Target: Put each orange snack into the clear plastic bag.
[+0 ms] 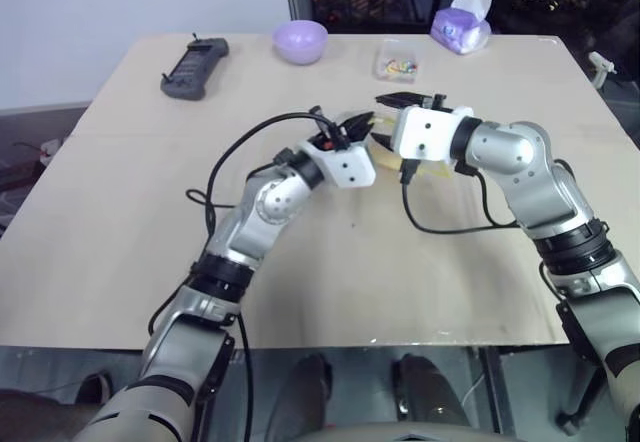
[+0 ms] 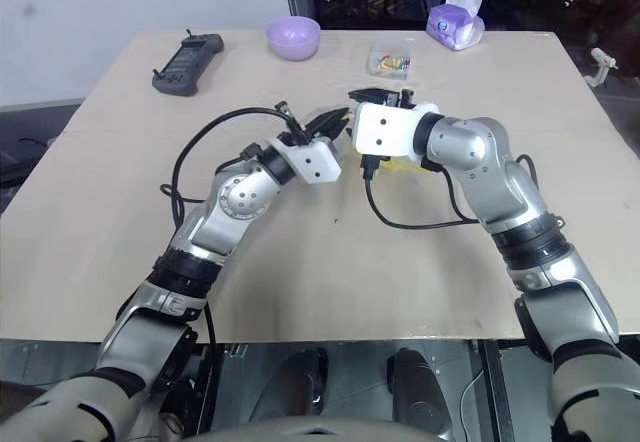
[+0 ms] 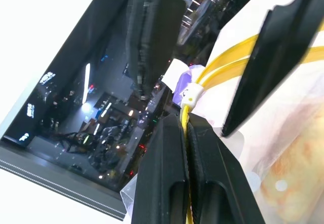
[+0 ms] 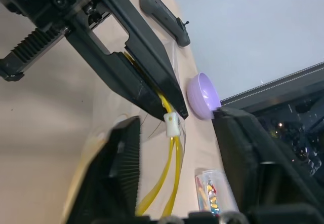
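1. Your left gripper had its fingers pinched tight on the yellow seal strip of the clear plastic bag, held at the centre of the head views.
2. Your right gripper had its fingers spread around the strip's white slider, gripping nothing.
3. The orange snack sat inside the bag.
4. The purple bowl stood at the surface's upper edge.

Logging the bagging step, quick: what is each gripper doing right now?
Left gripper: shut on the yellow seal strip of the clear plastic bag.
Right gripper: open, holding nothing.
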Available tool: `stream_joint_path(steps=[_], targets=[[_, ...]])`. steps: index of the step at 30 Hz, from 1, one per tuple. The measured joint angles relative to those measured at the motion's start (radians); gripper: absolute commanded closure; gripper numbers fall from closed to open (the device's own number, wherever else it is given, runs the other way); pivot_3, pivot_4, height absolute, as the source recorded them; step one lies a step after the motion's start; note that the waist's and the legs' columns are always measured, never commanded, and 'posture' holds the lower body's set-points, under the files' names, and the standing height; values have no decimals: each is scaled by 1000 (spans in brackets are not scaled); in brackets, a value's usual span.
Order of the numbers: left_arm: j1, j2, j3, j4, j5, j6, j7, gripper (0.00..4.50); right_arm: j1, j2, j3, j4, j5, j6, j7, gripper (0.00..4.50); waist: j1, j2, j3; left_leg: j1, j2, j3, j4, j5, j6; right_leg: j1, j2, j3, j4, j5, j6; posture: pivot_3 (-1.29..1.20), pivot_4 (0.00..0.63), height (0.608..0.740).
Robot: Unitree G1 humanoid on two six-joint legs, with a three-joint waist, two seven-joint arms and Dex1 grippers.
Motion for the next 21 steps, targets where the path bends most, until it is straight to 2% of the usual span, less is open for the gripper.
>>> stream_joint_path(steps=[2,3,5,6,7,21], targets=[[0,0,0,0,0,0,0,4500,0,-1,0,-7,0,-1,1,2183,0,0,0,0,0,0,0,0,0,0,0,0,0,0,0,0,150,740],[0,0,0,0,0,0,2,4500,0,-2,0,-11,0,-1,3,2701,0,0,0,0,0,0,0,0,0,0,0,0,0,0,0,0,150,740],[0,0,2,0,0,0,7,4500,2,-5,0,-11,-1,-1,5,3257,0,0,0,0,0,0,0,0,0,0,0,0,0,0,0,0,150,740],[0,0,3,0,0,0,8,4500,3,-6,0,-11,-1,-1,6,3786,0,0,0,0,0,0,0,0,0,0,0,0,0,0,0,0,150,740],[0,0,4,0,-1,0,10,4500,3,-7,1,-11,-2,-1,10,4109,0,0,0,0,0,0,0,0,0,0,0,0,0,0,0,0,150,740],[-1,-1,1,-1,1,5,20,4500,3,-8,1,-11,-19,-2,12,4109,0,0,0,0,0,0,0,0,0,0,0,0,0,0,0,0,150,740]])
